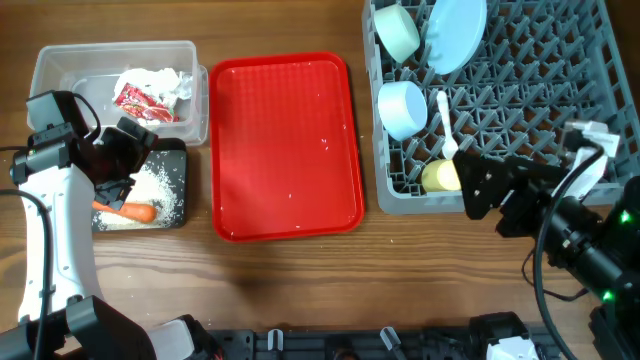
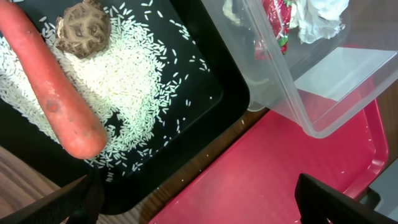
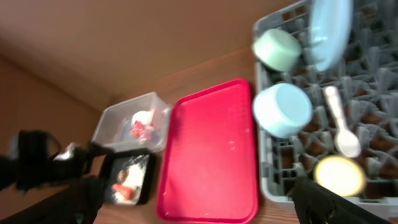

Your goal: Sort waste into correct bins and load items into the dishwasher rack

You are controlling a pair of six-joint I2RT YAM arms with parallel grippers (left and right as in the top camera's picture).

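The clear tub (image 1: 60,70) holds the red-and-white wrapper (image 1: 138,100) and white tissue (image 1: 150,80). The black tray (image 1: 178,165) holds the carrot (image 2: 56,93), rice (image 2: 130,81) and brown lump (image 2: 84,28). My left gripper (image 2: 199,199) is open and empty, hovering over the black tray's edge by the red tray. The grey rack (image 1: 560,110) holds the light-blue plate (image 1: 455,35), pale-green bowl (image 1: 397,32), light-blue bowl (image 1: 403,108), white spoon (image 1: 445,125) and yellow cup (image 1: 440,176). My right gripper (image 3: 205,202) is open and empty, just in front of the rack near the cup.
A flat red serving tray (image 1: 285,150) with a few rice grains on it lies between the bins and the rack. Wooden table shows all around. The right arm's cables hang at the right edge.
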